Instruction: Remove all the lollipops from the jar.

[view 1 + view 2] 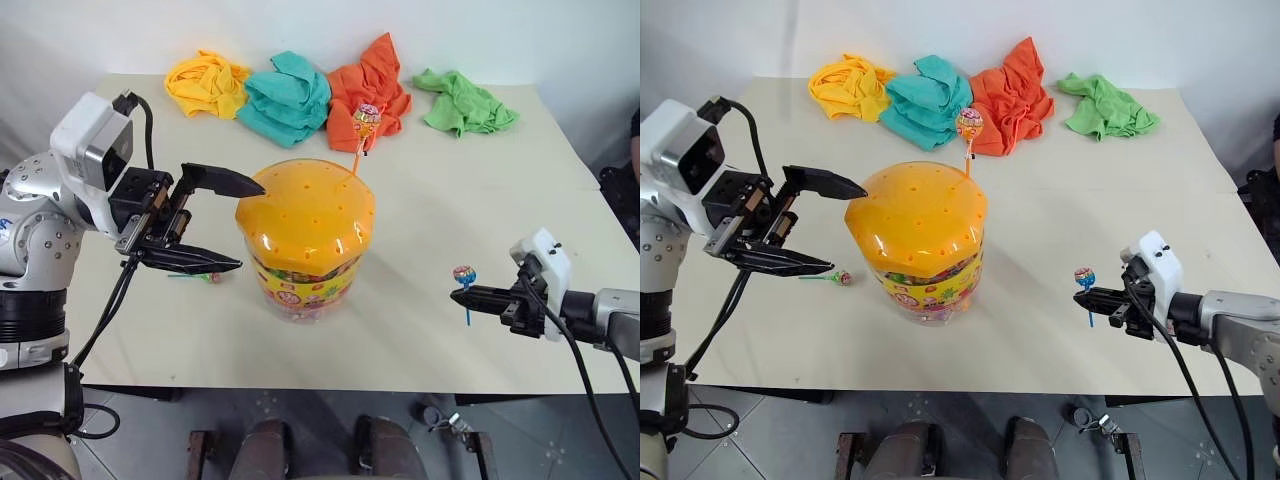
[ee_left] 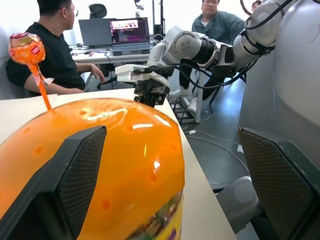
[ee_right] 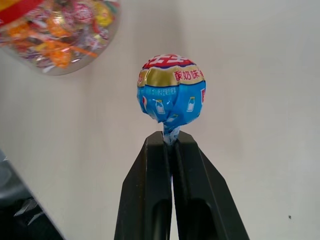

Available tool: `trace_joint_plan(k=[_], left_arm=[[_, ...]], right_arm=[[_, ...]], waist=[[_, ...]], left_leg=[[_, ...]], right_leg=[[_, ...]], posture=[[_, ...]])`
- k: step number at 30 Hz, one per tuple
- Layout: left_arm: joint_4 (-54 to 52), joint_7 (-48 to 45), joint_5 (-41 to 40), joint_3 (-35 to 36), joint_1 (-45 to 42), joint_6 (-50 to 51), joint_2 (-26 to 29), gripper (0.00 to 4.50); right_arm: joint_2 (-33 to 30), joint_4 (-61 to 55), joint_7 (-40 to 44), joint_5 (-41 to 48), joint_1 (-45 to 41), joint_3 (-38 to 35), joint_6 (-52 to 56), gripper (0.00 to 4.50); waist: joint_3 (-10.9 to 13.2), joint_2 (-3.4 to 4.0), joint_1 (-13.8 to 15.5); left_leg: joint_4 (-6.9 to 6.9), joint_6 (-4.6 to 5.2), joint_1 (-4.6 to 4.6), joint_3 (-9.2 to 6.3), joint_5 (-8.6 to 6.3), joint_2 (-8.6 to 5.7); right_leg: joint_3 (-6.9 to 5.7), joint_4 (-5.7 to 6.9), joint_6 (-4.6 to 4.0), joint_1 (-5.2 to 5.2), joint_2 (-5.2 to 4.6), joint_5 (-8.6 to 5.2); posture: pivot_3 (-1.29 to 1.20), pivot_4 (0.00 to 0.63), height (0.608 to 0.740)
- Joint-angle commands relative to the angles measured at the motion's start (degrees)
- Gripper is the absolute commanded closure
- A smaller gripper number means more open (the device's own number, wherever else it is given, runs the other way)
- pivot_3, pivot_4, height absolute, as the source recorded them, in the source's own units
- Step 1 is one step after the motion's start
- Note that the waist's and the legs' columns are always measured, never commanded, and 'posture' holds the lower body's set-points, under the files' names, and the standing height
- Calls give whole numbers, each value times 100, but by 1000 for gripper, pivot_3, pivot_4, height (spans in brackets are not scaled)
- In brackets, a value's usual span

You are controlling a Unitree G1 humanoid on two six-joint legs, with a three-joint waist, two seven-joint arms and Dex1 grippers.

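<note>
The jar (image 1: pixel 305 240), a clear tub with a holed orange domed lid, stands mid-table. An orange lollipop (image 1: pixel 366 120) stands upright with its stick in a hole at the lid's far right. My left gripper (image 1: pixel 250 226) is open and level at the jar's left side, one finger farther back by the lid and one nearer the front. A lollipop with a green stick (image 1: pixel 840 277) lies on the table below it. To the right, near the front edge, my right gripper (image 1: pixel 455 293) is shut on the stick of a blue lollipop (image 3: pixel 171 90), held just above the table.
Four bunched cloths lie along the far edge: yellow (image 1: pixel 207 82), teal (image 1: pixel 290 97), orange (image 1: pixel 372 80), green (image 1: pixel 462 103). The table's front edge (image 1: pixel 330 385) runs close below my right gripper. Seated people (image 2: pixel 55 55) and a laptop show beyond the table in the left wrist view.
</note>
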Motion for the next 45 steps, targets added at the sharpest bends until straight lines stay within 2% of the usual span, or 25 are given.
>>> trace_joint_plan(k=[1, 6, 11, 15, 19, 23, 28, 40, 43, 45], left_arm=[[-141, -85, 71, 8, -182, 24, -32, 0], [-92, -26, 168, -1, -377, 120, -74, 0], [18, 14, 257, 77, -459, 147, -7, 0], [168, 12, 387, 139, -483, 81, 29, 0], [294, 22, 474, 220, -506, 48, 63, 0], [540, 89, 573, 381, -564, -30, 127, 0], [644, 432, 477, 740, -501, 120, 133, 0], [564, 930, 329, 1582, 350, 433, 259, 0], [510, 1018, 222, 1686, 412, 487, 194, 0], [494, 1037, 205, 1696, 438, 471, 190, 0]], right_arm=[[156, 200, -122, -166, 29, 49, -255, 3413], [329, 525, -201, -471, 66, 225, -602, 1684], [166, 352, -37, -318, -173, -48, -761, 34], [-29, 278, 129, -77, -885, -179, -859, 34], [-88, 456, 234, 55, -2203, 107, -978, 34], [258, 967, 614, -88, -3802, 969, -1247, 34], [888, 1809, 1098, -366, -4828, 1642, -1722, 34], [1633, 2650, 1897, -685, -5324, 2107, -2293, 34], [1821, 2863, 2012, -788, -5522, 2139, -2421, 634], [1890, 2966, 2070, -857, -5615, 2149, -2457, 1268]], waist=[[0, 0, 2], [0, 0, 5], [0, 0, 5], [0, 1, -16], [1, 2, -40], [2, 3, -90], [2, 3, -138], [2, 3, -160], [3, 4, -167], [3, 4, -152]], left_leg=[[0, 0, 0, 0, 0, 0], [0, 0, 0, 1, 0, -1], [0, 0, 0, 0, 0, 0], [0, 0, 2, 0, 0, 1], [-1, -1, 3, 1, 0, 5], [0, -1, 3, 0, 0, 4], [-1, 0, -2, -3, 0, 2], [0, 0, -14, -8, 0, 2], [0, 0, -14, -7, 0, 3], [0, 0, -15, -9, 0, 2]], right_leg=[[0, 0, 0, 0, 0, 0], [0, 0, 0, 1, 0, 0], [-1, 0, 0, 1, 0, 0], [0, 0, 0, 0, 1, 0], [1, -1, -1, -1, 6, 0], [0, -1, -1, -1, 6, 0], [-3, 0, -1, -2, 4, -1], [-10, 5, 0, -13, 3, 0], [-10, 5, 0, -16, 4, 0], [-10, 8, 0, -17, 3, 0]], posture=[[0, 150, 740], [0, 150, 740], [0, 150, 740], [0, 150, 740], [0, 150, 740], [0, 150, 740], [0, 150, 740], [0, 150, 740], [0, 150, 740], [0, 150, 740]])
